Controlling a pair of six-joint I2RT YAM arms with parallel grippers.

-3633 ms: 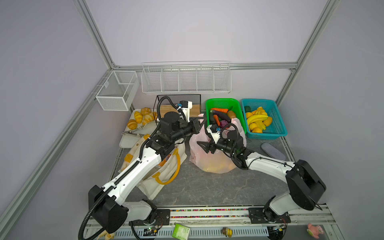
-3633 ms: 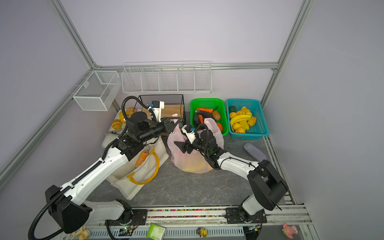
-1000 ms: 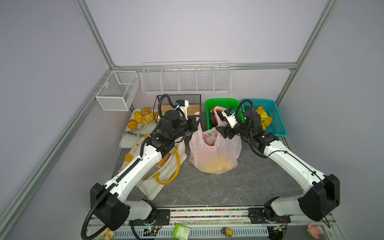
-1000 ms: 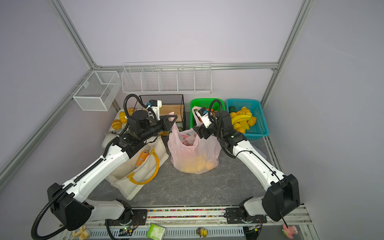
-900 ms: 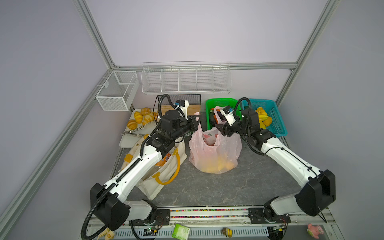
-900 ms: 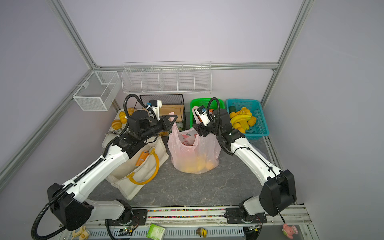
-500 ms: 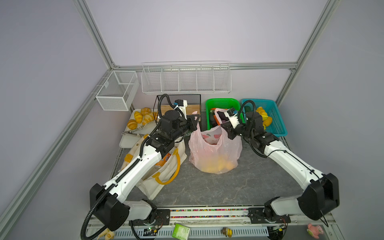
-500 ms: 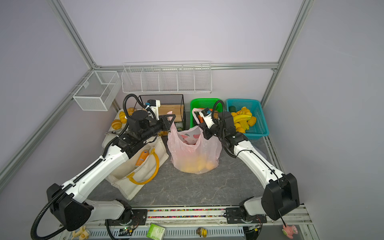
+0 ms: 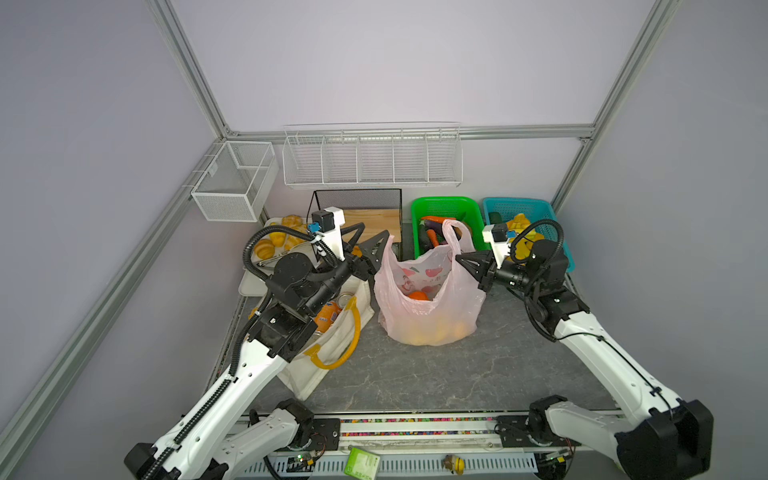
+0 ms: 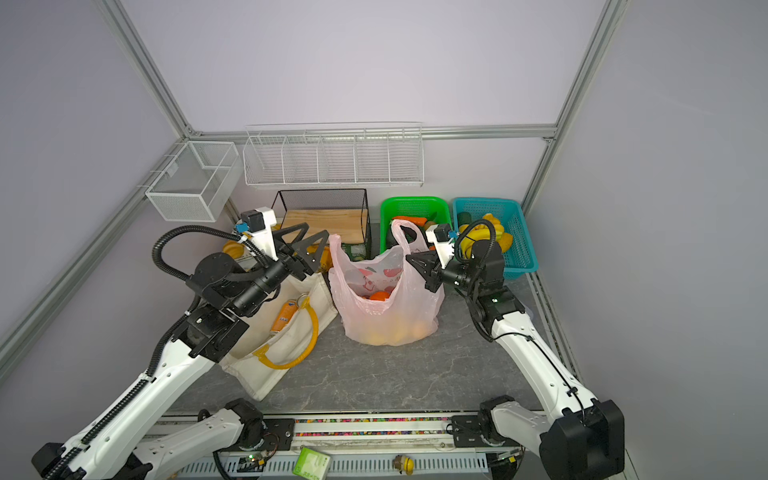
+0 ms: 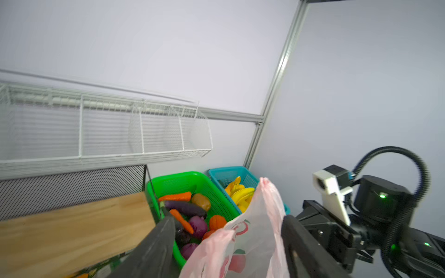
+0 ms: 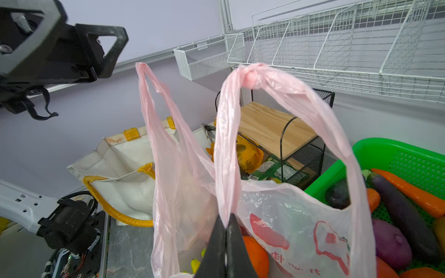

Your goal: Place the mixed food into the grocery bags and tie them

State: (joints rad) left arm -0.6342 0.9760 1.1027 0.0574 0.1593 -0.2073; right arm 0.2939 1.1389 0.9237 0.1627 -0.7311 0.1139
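- The table carries both bags. The cream tote is slumped on the left, and the pink bag stands upright just beside it in the middle.
- The pink bag stands where it stood a second ago, but the grip on it has swapped sides.
- The left gripper was clamped on the bag's left handle and has now spread its jaws. The handle stands free just beside the fingers. The left wrist view shows film lying between them, unpinched.
- The right gripper was wide a second ago. It has now closed on the pink bag, pinching the film at the foot of the right handle.
- From this I judge that loading of this bag is finished and tying is starting. The right side is anchored, and the left gripper needs a fresh hold on its handle before the two loops can be crossed. The thin film may sag or slip meanwhile.
- An orange can lies inside the tote. Its yellow handles hang loose, so that bag is not tied.
- Round fruits fill the bottom of the pink bag, with one orange fruit on top. No red can is visible.
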